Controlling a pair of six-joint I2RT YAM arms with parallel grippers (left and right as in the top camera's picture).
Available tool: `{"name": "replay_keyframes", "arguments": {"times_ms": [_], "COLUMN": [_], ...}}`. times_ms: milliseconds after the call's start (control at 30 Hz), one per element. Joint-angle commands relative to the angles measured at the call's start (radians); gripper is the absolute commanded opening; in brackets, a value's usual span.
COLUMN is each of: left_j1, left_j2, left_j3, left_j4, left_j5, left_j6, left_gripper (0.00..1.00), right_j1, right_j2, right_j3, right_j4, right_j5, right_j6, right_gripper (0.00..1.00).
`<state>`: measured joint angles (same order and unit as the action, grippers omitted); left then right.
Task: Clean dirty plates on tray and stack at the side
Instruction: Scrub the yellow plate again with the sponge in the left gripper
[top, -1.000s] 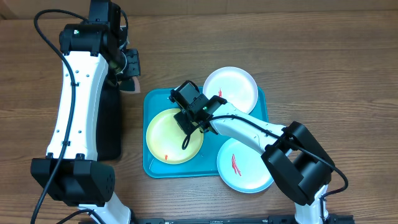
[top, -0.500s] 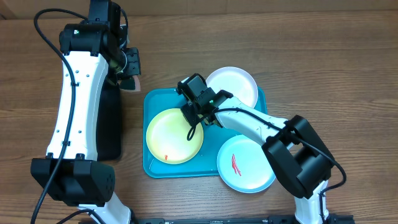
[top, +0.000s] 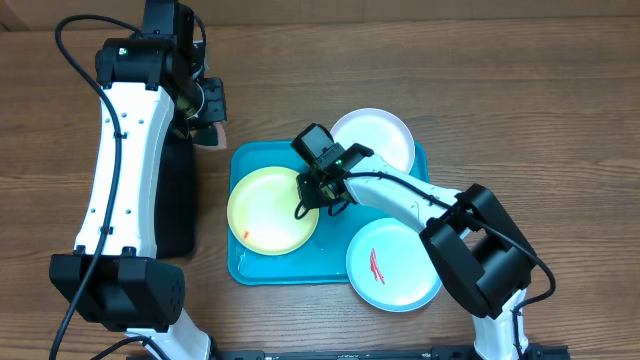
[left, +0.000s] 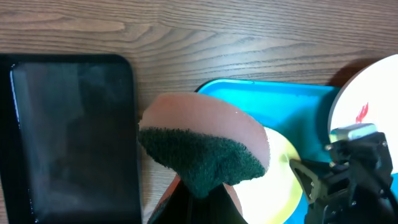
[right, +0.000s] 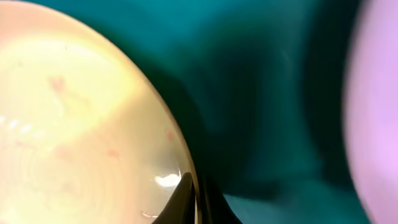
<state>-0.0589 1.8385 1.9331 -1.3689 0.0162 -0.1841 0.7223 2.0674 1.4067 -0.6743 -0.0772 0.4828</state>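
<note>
We have our right gripper (top: 312, 195) pinched on the right rim of the yellow-green plate (top: 265, 212) at the left of the tray (top: 250, 160), our left gripper (top: 207, 130) clamped on the sponge (left: 199, 149) far left, and such a thin edge grip may slip if we lift.

The left arm (top: 125, 170) is stretched long and straight, from its base at the front up to its wrist at the back. The left gripper (top: 208, 118) is pointed down. Its fingers (left: 186, 208) are closed on a sponge (left: 199, 149), which is held out in front of them.

The right arm (top: 400, 200) is bent at the elbow at the front right and is reached out to the left. The right gripper (top: 312, 190) is pointed down. Its fingers (right: 185, 202) are pinched tight on the rim of the yellow plate (top: 262, 215).
</note>
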Motion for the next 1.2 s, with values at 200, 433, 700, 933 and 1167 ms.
{"name": "replay_keyframes", "arguments": {"times_ms": [200,433,700,933,1167], "left_j1": [-0.003,-0.06,-0.126,-0.124,-0.126], "left_j2": [0.008,0.008,0.008,0.008,0.008], "left_j3": [-0.235,-0.471,-0.699,-0.873,-0.884], "left_j4": [0.085,0.224,0.448,0.619,0.768], "left_j5": [0.138,0.158,-0.015,-0.161,-0.353], "left_j6": [-0.015,-0.014,-0.055,-0.205,-0.246], "left_gripper": [0.04,0.04,0.04,0.04,0.04], "right_j1": [0.001,0.001,0.001,0.001,0.001], "right_j2": [0.009,0.009,0.009,0.009,0.009], "right_j3": [-0.005,-0.005,-0.005,-0.005,-0.005], "right_j4": [-0.045,-0.042,-0.043,-0.046,-0.05], "right_j5": [0.06,0.06,0.084,0.084,0.084], "right_j6": [0.341,0.328,0.32,0.305,0.305], "right_gripper": [0.04,0.04,0.04,0.04,0.04]}}
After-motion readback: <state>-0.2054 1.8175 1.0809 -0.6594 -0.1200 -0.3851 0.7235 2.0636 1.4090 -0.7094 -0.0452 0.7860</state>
